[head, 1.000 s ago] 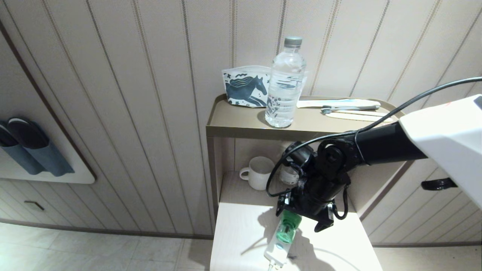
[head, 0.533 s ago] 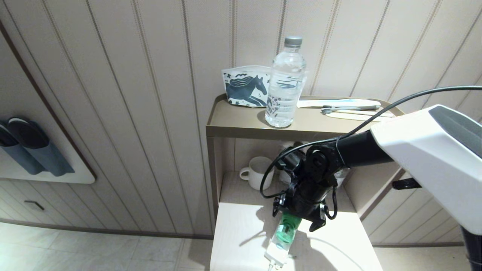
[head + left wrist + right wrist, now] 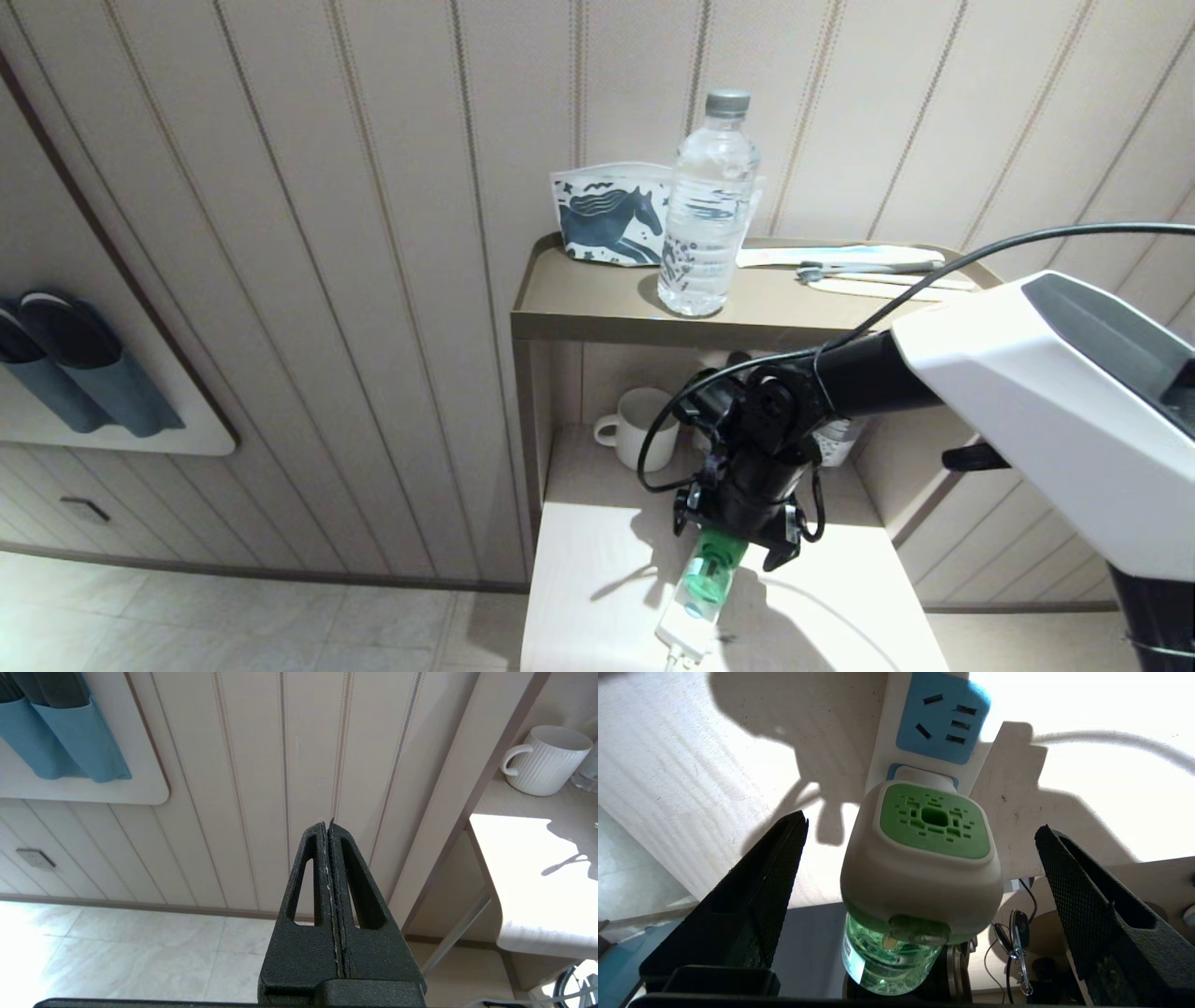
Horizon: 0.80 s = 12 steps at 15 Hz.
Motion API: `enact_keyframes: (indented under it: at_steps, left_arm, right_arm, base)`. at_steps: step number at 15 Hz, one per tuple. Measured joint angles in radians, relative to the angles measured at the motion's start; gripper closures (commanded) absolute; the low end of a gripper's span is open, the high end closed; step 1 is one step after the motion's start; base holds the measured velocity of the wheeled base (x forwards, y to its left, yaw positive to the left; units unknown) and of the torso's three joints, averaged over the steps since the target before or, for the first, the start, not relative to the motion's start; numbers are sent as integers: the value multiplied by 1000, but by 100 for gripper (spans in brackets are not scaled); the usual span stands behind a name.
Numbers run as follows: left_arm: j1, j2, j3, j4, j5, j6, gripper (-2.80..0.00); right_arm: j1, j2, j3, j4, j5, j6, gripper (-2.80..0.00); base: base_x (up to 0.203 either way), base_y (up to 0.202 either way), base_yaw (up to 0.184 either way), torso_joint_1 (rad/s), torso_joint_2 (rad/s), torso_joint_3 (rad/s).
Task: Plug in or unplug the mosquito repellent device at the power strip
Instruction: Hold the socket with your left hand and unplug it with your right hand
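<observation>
I can read no writing on the mosquito repellent device [image 3: 920, 858], which sits plugged into the power strip [image 3: 941, 716] on the pale surface [image 3: 597, 597], between my right hand's [image 3: 920, 896] wide-spread, empty fingers [image 3: 777, 872]. Behind it stand a white mug [image 3: 644, 427] and, on the shelf [image 3: 597, 303], a water bottle [image 3: 708, 210] and a horse-printed pouch [image 3: 607, 219]; my left hand [image 3: 328, 828] hangs clenched beside the surface.

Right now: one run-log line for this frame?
phase: pre-grasp | right gripper: open, straddling mosquito repellent device, no contact | device: seated in power strip | left gripper: shut, parked
</observation>
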<state>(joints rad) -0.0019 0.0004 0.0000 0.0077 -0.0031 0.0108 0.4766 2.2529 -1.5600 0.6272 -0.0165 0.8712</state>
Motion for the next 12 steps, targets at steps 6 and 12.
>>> enact_keyframes:
  at_steps: [6, 12]
  left_arm:
    - [0, 0, 0, -1, 0, 0, 0]
    - [0, 0, 0, 0, 0, 0, 0]
  right_arm:
    - [6, 15, -9, 0, -2, 5, -280]
    - [1, 39, -30, 0, -2, 4, -280]
  base:
    - [0, 0, 0, 0, 0, 0]
    - [0, 0, 0, 0, 0, 0]
